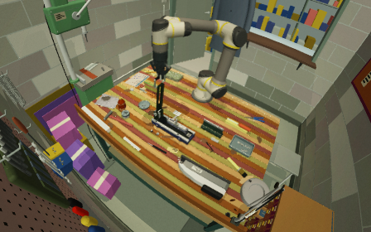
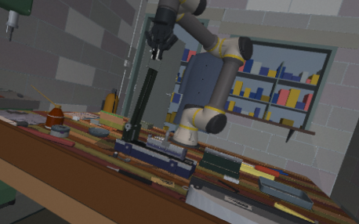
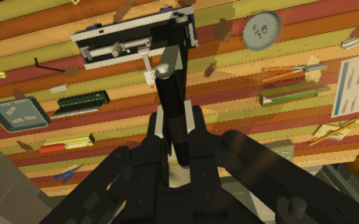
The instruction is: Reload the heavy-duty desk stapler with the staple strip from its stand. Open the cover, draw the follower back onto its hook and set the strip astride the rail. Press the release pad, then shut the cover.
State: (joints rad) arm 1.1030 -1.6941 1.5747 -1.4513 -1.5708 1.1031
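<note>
My gripper (image 1: 160, 77) (image 2: 156, 53) (image 3: 175, 156) hangs high over the bench and is open just above the free end of the stapler's black cover (image 1: 159, 97) (image 2: 143, 100) (image 3: 171, 98), which stands swung up nearly upright on its hinge. The stapler's dark blue base (image 1: 174, 128) (image 2: 155, 156) (image 3: 133, 41) lies flat on the striped bench with its rail and follower exposed. The dark green stand with the staple strip (image 1: 212, 127) (image 2: 220, 160) (image 3: 83, 102) sits just beyond the front end of the base.
A large paper trimmer (image 1: 203, 174) lies near the front edge. A grey tray (image 1: 241, 145) (image 3: 17, 113), a round tin (image 3: 261, 30), a green-covered book (image 3: 294, 93), pens and papers are scattered around the stapler.
</note>
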